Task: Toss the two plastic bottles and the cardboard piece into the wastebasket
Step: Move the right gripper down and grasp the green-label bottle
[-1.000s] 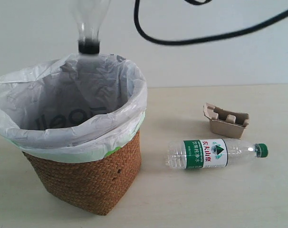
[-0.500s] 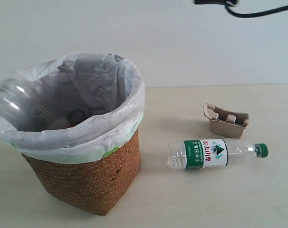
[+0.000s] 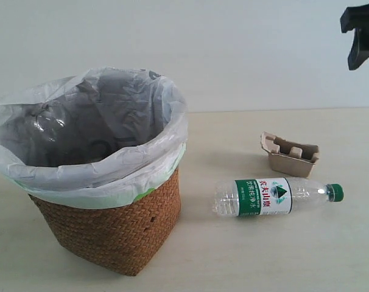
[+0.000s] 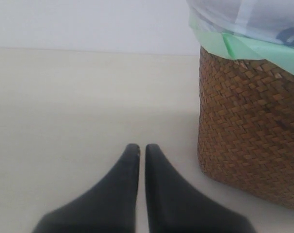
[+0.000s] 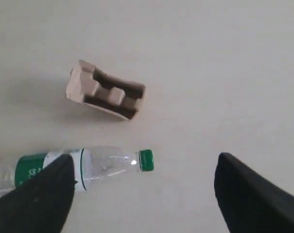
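The wicker wastebasket [image 3: 111,225] with its white bag stands at the left. Inside it, a clear bottle [image 3: 47,128] shows faintly against the liner. The green-capped bottle [image 3: 273,196] lies on its side on the table, cap to the right. Just behind it sits the tan cardboard piece [image 3: 291,155]. My right gripper [image 5: 144,165] hangs open high above the green-capped bottle [image 5: 89,167] and the cardboard piece [image 5: 106,92], holding nothing; its black body [image 3: 361,33] shows at the exterior view's top right. My left gripper [image 4: 142,148] is shut and empty, low beside the wastebasket [image 4: 249,121].
A pale wall rises behind the beige table [image 3: 294,255]. The bag's green edge [image 4: 244,48] folds over the basket rim.
The black-capped bottle hung neck-down over the basket, then dropped in and settled against the liner. The black cable left the top, and the right gripper came into view at top right.
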### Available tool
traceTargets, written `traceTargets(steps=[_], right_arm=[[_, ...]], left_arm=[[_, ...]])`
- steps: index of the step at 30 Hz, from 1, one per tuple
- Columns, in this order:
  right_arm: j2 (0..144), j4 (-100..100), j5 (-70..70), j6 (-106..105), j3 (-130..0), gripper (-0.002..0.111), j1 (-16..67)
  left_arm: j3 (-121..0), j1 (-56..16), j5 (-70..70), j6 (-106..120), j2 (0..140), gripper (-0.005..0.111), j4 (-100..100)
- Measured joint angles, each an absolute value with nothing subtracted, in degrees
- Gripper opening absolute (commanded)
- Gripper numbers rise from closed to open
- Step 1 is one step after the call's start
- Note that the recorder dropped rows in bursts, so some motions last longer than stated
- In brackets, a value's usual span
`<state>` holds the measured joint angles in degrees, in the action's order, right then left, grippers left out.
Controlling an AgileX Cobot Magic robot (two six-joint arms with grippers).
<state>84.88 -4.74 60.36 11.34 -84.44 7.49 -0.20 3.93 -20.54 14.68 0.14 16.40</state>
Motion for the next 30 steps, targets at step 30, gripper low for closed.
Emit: traceTargets(steps=[30], right_arm=[[101.5,0.7,44.3,-38.0,-69.6,0.070,21.2]], left_arm=[[-0.2,3.9,-20.5,14.7,0.1,0.004,16.4]])
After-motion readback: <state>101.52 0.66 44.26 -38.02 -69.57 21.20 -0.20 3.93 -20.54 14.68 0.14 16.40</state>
